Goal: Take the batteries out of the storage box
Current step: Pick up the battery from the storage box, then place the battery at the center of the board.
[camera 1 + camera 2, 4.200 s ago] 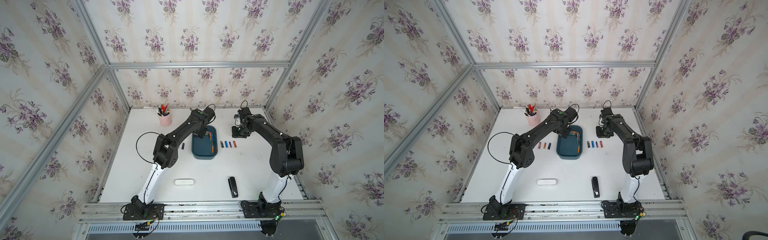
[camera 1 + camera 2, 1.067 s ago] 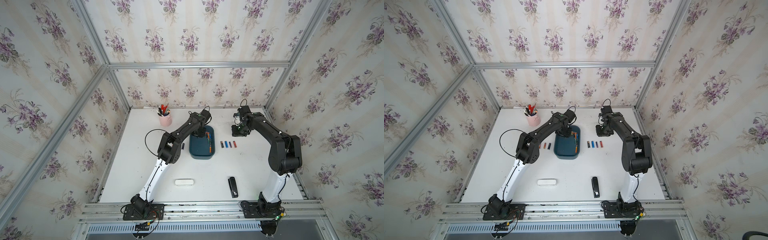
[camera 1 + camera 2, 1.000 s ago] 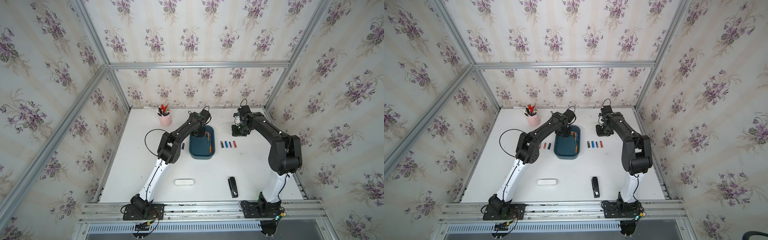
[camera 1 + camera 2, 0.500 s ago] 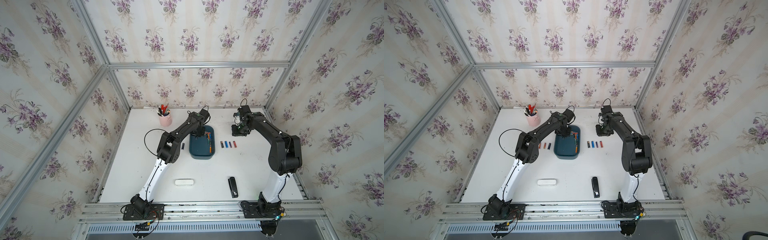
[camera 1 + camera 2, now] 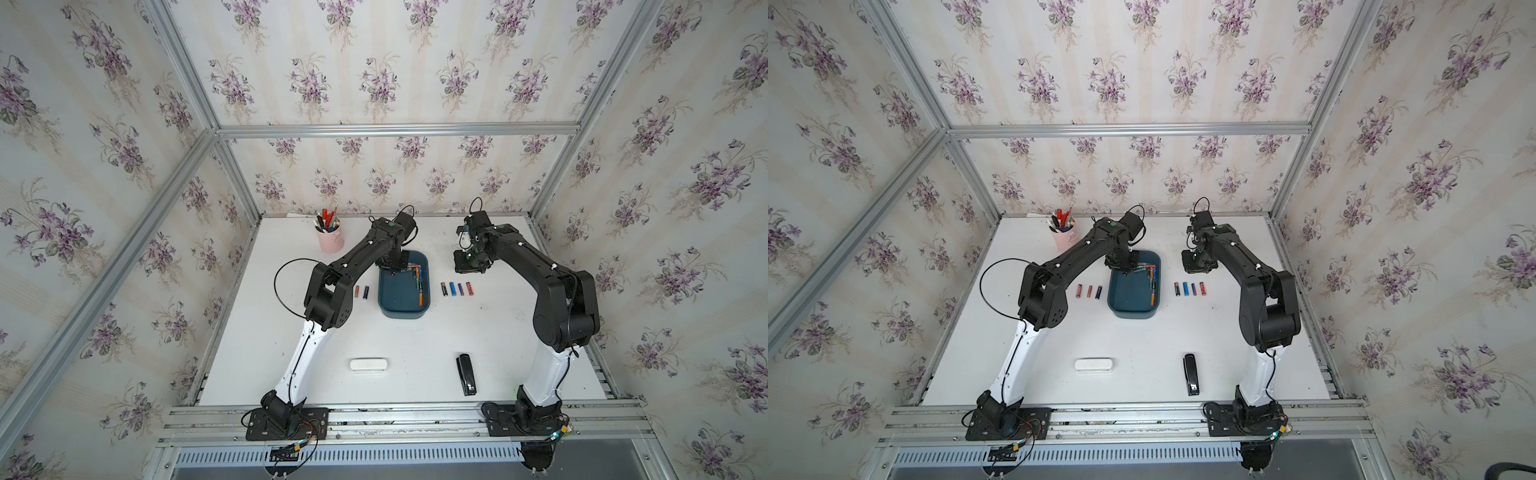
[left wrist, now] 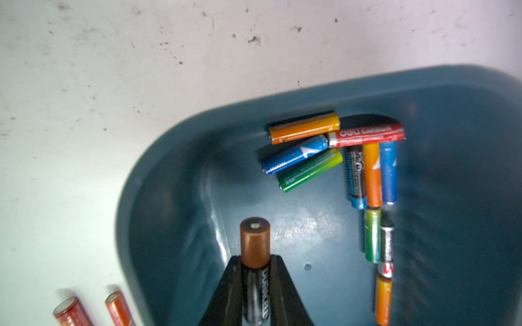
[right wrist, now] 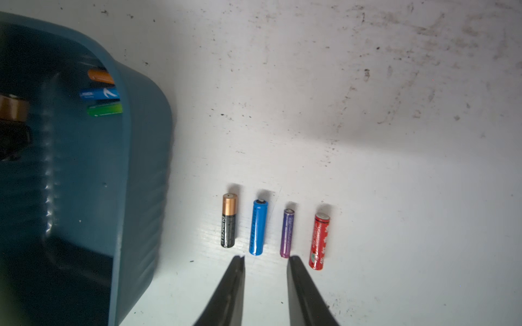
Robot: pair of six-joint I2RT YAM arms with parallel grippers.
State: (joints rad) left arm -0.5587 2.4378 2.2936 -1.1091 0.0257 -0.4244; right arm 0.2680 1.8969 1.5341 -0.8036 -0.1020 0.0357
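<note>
The dark teal storage box [image 5: 400, 300] [image 5: 1128, 300] sits mid-table. Several coloured batteries [image 6: 304, 128] lie in a cluster at its far end and along its right wall [image 5: 419, 279]. My left gripper [image 6: 255, 264] [image 5: 392, 269] is inside the box's far left part, shut on a copper-topped black battery [image 6: 255, 240] that sticks out past the fingertips. My right gripper [image 7: 265, 261] [image 5: 468, 266] hangs open and empty over the table, just beyond a row of several batteries [image 7: 257, 225] [image 5: 457, 288] lying to the right of the box.
More batteries [image 5: 1088, 291] lie in a row left of the box. A pink cup of pens [image 5: 329, 242] stands at the back left. A white oblong case [image 5: 369, 365] and a black stapler [image 5: 466, 374] lie near the front edge.
My left jaws have closed on the copper-topped battery inside the box. The right arm has moved slightly left, toward the box.
</note>
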